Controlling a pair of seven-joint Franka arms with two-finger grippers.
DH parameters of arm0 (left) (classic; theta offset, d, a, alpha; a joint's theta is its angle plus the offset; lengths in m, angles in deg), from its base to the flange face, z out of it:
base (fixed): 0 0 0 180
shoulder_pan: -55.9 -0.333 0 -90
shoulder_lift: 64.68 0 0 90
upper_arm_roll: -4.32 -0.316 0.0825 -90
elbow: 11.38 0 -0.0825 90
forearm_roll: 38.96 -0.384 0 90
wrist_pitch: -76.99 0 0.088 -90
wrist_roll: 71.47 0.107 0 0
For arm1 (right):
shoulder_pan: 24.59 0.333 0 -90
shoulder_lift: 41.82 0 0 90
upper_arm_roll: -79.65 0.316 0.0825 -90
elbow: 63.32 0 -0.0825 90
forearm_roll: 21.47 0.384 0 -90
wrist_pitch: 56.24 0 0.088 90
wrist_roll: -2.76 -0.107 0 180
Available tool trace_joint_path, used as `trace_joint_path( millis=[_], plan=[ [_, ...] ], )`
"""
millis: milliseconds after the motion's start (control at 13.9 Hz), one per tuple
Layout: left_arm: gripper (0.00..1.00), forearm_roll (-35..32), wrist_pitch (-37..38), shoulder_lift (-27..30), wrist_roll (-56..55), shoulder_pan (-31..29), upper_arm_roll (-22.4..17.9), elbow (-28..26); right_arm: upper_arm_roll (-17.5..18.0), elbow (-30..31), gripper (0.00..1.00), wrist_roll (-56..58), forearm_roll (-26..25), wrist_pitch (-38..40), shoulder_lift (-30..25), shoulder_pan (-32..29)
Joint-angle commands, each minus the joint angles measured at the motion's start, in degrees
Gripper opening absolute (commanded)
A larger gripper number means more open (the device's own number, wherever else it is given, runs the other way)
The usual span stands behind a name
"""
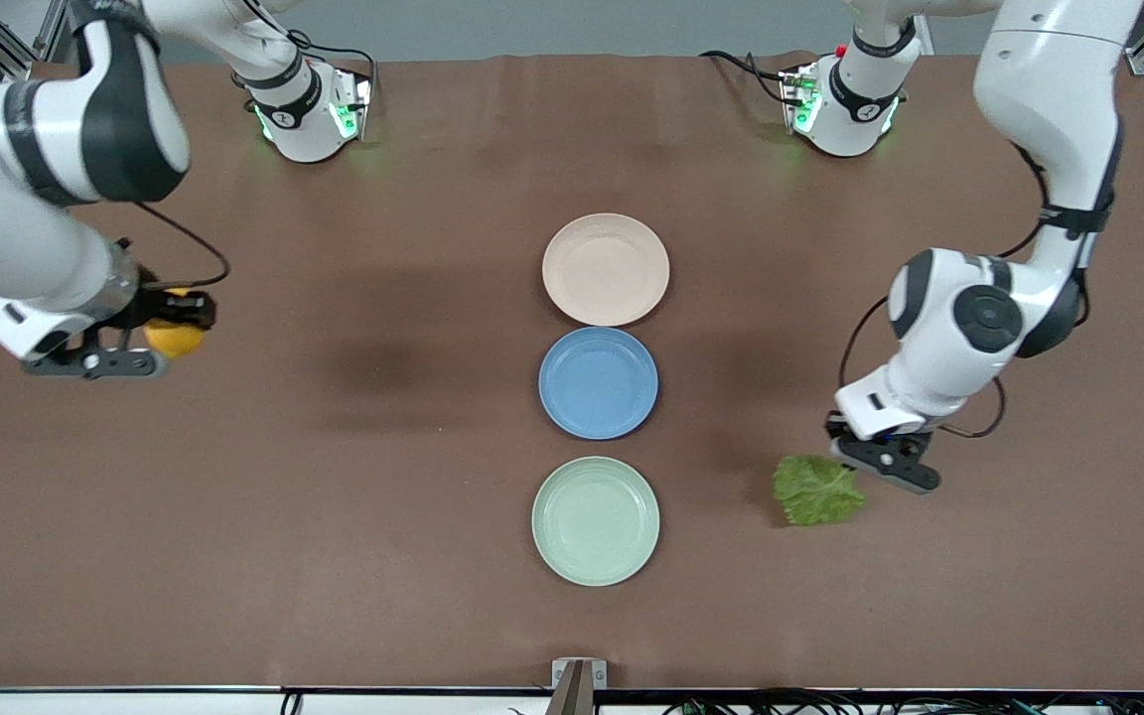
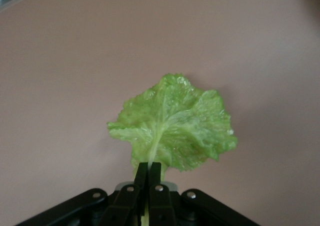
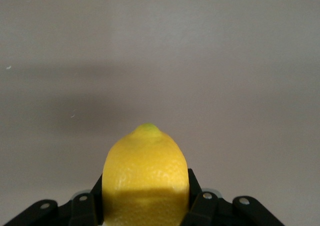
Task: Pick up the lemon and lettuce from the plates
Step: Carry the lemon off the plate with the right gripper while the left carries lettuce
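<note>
Lemon [image 1: 175, 338]: judged firm and smooth; pinched across its middle by right gripper [image 1: 150, 343] jaws, well apart from beige-pink plate [image 1: 606, 269].
Lettuce [image 1: 816, 490]: judged limp and light; clamped at its stem by left gripper [image 1: 855, 459] jaws, over worktop [image 1: 383, 497] near the mint-green plate [image 1: 596, 519].

**Brown table, three plates in a row**

Brown table [image 1: 334, 556] has three plates lined up down the middle: pink plate [image 1: 606, 269] toward the robots' edge, blue plate [image 1: 598, 383] between, green plate [image 1: 596, 519] closest to the camera edge.
</note>
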Motion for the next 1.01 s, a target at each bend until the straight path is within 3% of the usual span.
trace_joint_path(
  millis=[0,288,360,432,504,791,935],
  plan=[
    [0.02,-0.9,-3.3,0.2,6.8,-5.7,0.8,-5.9,1.5,5.4,0.14,4.8,-1.1,-9.8,2.4,-6.8],
    [0.09,-0.8,-5.2,-4.0,10.0,-8.8,1.0,-6.6,1.8,5.9,0.14,7.7,-0.5,-20.3,11.5,-12.3],
    [0.24,-0.6,-5.4,-4.5,10.0,-9.0,1.0,-6.5,1.8,5.9,0.14,7.8,1.8,-21.9,13.6,-12.9],
    [0.67,-0.5,-5.3,-4.7,9.5,-9.1,1.1,-6.0,1.8,5.9,0.14,8.9,5.2,-23.2,15.5,-13.7],
    [1.0,-0.3,-5.2,-4.1,9.1,-9.1,1.1,-5.8,1.8,5.9,0.14,10.4,6.9,-25.2,17.1,-13.8],
    [1.0,0.9,4.4,6.6,-3.9,-8.4,3.8,-4.5,1.8,5.6,0.14,10.9,7.8,-32.6,22.3,-14.6],
    [1.0,0.9,11.8,11.7,-13.6,-8.3,5.9,-2.9,1.8,5.2,0.14,11.0,11.7,-32.7,23.3,-14.5]
  ],
)
